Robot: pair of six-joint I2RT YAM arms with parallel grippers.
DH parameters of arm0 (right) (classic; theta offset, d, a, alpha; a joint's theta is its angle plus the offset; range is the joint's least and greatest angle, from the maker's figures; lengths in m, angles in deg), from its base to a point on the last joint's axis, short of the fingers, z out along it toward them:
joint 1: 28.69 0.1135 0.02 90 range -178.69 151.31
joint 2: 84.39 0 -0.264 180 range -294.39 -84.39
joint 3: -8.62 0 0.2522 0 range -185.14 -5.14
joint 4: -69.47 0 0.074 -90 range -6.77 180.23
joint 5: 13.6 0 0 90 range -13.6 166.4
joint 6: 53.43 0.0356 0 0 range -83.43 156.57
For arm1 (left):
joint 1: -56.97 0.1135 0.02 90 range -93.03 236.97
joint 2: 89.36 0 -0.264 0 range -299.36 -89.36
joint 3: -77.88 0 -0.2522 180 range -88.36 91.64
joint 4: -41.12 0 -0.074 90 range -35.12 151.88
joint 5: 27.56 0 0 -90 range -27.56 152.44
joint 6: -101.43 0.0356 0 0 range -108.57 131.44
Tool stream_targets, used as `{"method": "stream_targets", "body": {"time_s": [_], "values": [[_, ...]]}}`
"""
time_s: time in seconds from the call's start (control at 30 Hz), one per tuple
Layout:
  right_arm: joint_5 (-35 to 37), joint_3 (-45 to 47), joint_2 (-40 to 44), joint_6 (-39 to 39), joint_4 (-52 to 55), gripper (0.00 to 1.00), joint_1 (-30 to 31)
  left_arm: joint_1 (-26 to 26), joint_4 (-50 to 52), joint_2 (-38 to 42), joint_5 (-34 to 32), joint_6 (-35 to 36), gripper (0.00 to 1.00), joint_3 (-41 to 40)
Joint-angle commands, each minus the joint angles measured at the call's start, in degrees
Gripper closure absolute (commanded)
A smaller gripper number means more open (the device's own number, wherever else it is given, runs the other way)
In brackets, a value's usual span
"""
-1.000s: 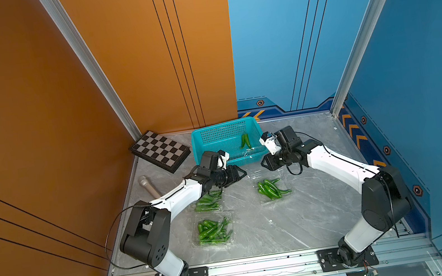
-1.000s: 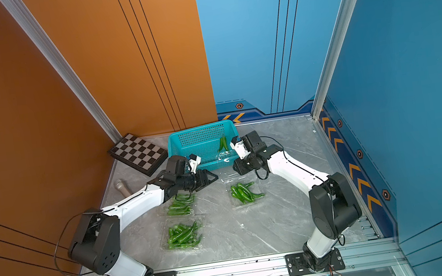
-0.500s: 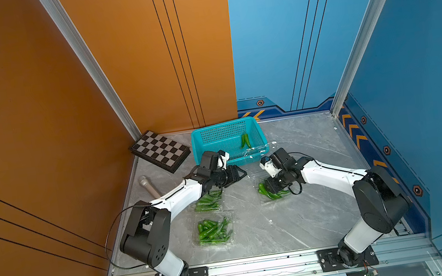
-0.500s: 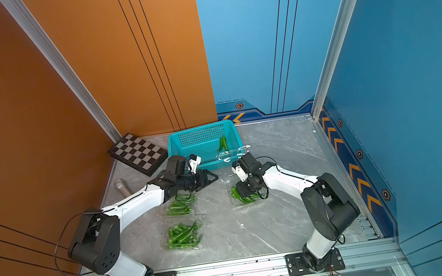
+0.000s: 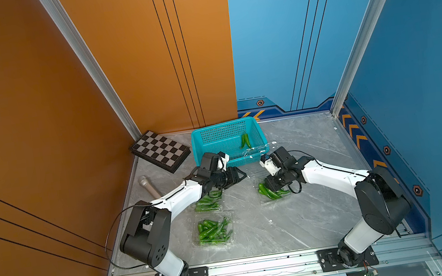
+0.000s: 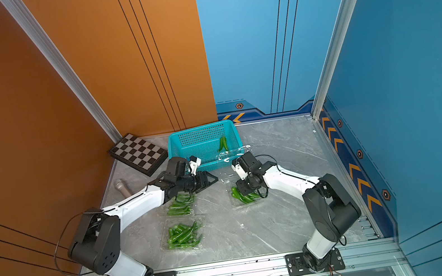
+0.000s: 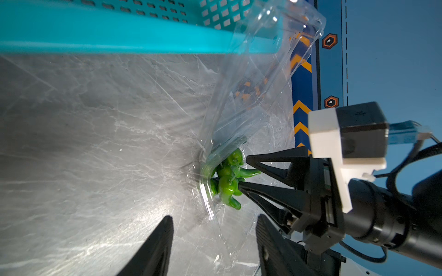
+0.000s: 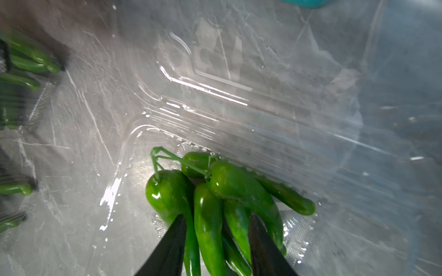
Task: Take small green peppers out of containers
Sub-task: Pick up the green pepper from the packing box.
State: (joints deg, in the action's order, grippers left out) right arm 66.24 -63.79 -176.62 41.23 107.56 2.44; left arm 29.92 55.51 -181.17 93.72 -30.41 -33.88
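A robot's tabletop unpacking job is being shown at an early stage. Only two peppers (image 5: 245, 140) are lying in the teal basket (image 5: 214, 138) at the back of the table (image 5: 285, 229). Just in front of the basket, one clear plastic box (image 5: 267, 202) is being emptied: its lid (image 7: 258, 78) is being propped up against the basket's rim, and a small cluster of peppers (image 8: 229, 188) is lying in its tray. The right gripper (image 8: 216, 218) is being held down inside that tray, its jaws parted with peppers between them; whether they are being squeezed cannot be told. The left gripper (image 7: 214, 218) is being held near that box, above the bare table, its jaws apart and empty. Beside the left arm, a farther box (image 5: 218, 209) and a nearer box (image 5: 228, 242) are lying; both are packed with peppers and seem not yet opened. By this showing, nearly all the job is being left to do.
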Motion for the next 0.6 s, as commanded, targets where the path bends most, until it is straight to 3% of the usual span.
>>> {"method": "stream_targets", "body": {"time_s": [0.0, 0.57], "values": [[1.2, -1.9, -0.1, -1.7, -1.2, 0.54, -0.5, -0.3, 0.0, 0.6, -0.2, 0.2, 0.42, -0.2], [3.0, -4.5, -8.9, -4.6, -3.4, 0.52, -1.3, -0.7, 0.1, 0.3, -0.4, 0.1, 0.42, 0.0]]}}
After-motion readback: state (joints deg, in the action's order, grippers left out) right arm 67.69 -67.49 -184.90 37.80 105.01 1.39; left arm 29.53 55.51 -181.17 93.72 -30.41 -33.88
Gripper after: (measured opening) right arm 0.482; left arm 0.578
